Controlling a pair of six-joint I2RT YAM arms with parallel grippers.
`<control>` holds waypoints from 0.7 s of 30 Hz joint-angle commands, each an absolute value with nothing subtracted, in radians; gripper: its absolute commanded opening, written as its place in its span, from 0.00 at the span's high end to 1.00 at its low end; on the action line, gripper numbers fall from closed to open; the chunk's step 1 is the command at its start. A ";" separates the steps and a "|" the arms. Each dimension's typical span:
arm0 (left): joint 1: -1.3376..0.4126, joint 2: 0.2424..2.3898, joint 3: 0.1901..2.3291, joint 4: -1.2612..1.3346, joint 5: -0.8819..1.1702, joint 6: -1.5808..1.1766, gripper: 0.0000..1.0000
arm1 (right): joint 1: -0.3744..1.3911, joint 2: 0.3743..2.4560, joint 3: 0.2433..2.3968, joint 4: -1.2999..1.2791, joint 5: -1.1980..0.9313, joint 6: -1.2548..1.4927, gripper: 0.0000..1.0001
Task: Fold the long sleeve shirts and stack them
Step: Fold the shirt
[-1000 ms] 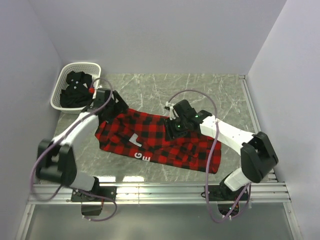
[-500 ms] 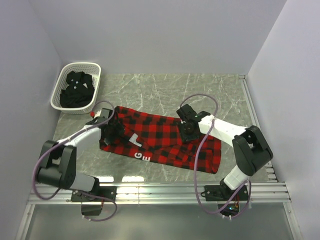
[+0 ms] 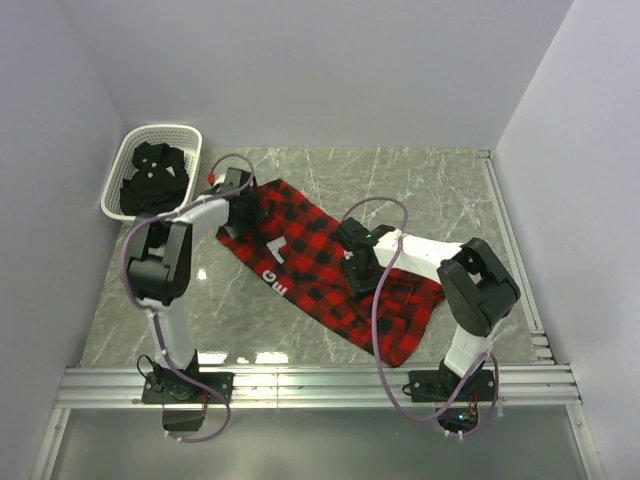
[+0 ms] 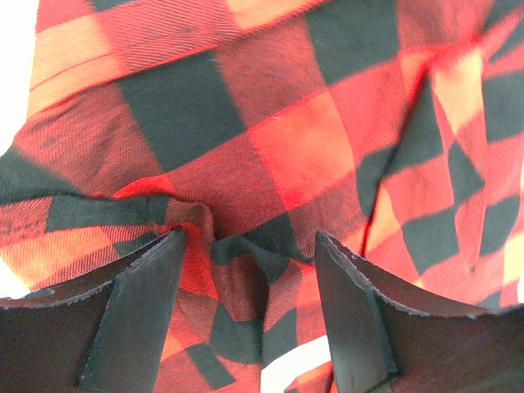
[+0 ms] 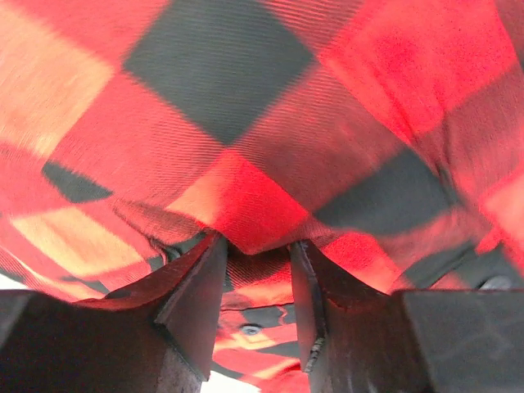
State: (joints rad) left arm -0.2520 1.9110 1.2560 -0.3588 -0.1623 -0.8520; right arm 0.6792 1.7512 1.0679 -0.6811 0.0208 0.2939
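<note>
The red-and-black flannel shirt [image 3: 310, 262] lies slanted on the marble table, from upper left to lower right. My left gripper [image 3: 248, 208] sits on its upper-left end; in the left wrist view a bunched fold of the flannel [image 4: 270, 155] lies loose between the left gripper's [image 4: 251, 246] open fingers. My right gripper [image 3: 358, 272] is at the shirt's middle; in the right wrist view the flannel [image 5: 246, 123] tents up from a fold pinched in the right gripper [image 5: 257, 246]. The black shirt [image 3: 152, 178] lies crumpled in the basket.
The white lattice basket [image 3: 160, 130] stands at the table's back-left corner against the left wall. White letters [image 3: 274, 276] show on the flannel. Bare marble [image 3: 420, 185] lies behind the shirt, and a metal rail [image 3: 320, 385] runs along the near edge.
The left gripper has swung back toward the basket, dragging the flannel's left end so the shirt now lies slanted. The right gripper shifted a little nearer and narrowed on the cloth.
</note>
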 commanded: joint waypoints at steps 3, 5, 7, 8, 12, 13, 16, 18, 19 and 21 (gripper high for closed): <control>-0.249 2.109 1.495 -0.342 -0.114 -0.692 0.28 | 0.814 1.844 1.132 -0.697 -0.141 0.314 0.58; -0.249 2.181 1.598 -0.331 -0.100 -0.640 0.27 | 0.851 1.874 1.164 -0.687 -0.201 0.314 0.58; -0.249 2.224 1.656 -0.284 -0.069 -0.602 0.26 | 0.879 1.902 1.238 -0.681 -0.230 0.318 0.59; -0.249 2.273 1.725 -0.278 -0.061 -0.569 0.25 | 0.905 1.936 1.268 -0.683 -0.236 0.311 0.59; -0.249 2.388 1.896 -0.223 -0.012 -0.506 0.23 | 0.928 1.999 1.425 -0.674 -0.222 0.310 0.59; -0.247 2.408 1.926 -0.212 0.020 -0.502 0.22 | 0.928 2.005 1.442 -0.669 -0.212 0.319 0.59; -0.247 2.471 2.043 -0.181 0.063 -0.479 0.19 | 0.927 1.994 1.480 -0.644 -0.178 0.327 0.59; -0.247 2.488 2.086 -0.143 0.078 -0.472 0.18 | 0.922 1.954 1.479 -0.629 -0.152 0.339 0.58; -0.247 2.487 2.092 -0.132 0.086 -0.474 0.17 | 0.920 1.915 1.473 -0.621 -0.120 0.347 0.57; -0.242 2.455 2.080 -0.095 0.089 -0.491 0.15 | 0.908 1.861 1.427 -0.597 -0.098 0.357 0.53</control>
